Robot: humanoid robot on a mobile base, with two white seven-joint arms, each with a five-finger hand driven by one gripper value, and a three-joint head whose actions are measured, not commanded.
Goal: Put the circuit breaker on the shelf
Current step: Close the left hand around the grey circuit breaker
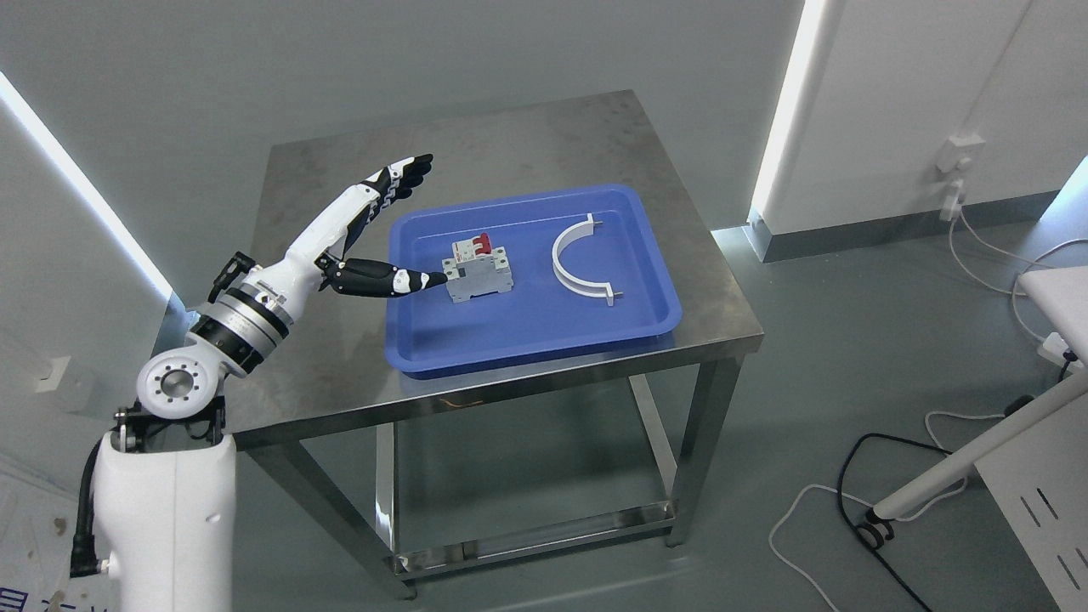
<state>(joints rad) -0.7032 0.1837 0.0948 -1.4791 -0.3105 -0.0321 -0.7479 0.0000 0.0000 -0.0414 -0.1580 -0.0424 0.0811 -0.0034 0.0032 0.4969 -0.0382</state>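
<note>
Steel table (340,365): brushed metal top, dull and smudged, square legs, 1 lower rail frame underneath. Bare strip of tabletop on the left and far side; near and right edges are close to the tray rim.

Blue tray (527,340): smooth plastic, rectangular, rounded corners, raised lip all round. Sits on the right half of the table, slightly skewed to the table edges. Most of its floor is bare, especially the near half.

Left arm enters from lower left, white shell with a metal wrist ring. Left hand (361,238) is open: 4 black-and-white fingers (404,177) stretched out straight over the tabletop beyond the tray's far-left corner, thumb (387,279) splayed away and pointing right across the tray's left lip. Thumb tip is at the breaker's left side, touching or just short of it, can't tell. Nothing gripped.

White clamp (574,259): thin half-ring, plastic-looking, 2 small tabs at its ends, lying flat in the right part of the tray, well apart from the breaker.

Circuit breaker (478,272): boxy grey body, red toggles on the far side, small label on top. Lies in the tray, left of centre, near the left lip. Its right and near sides are unobstructed.

Off-table: cables on the grey floor at right, white stand leg, wall socket.
</note>
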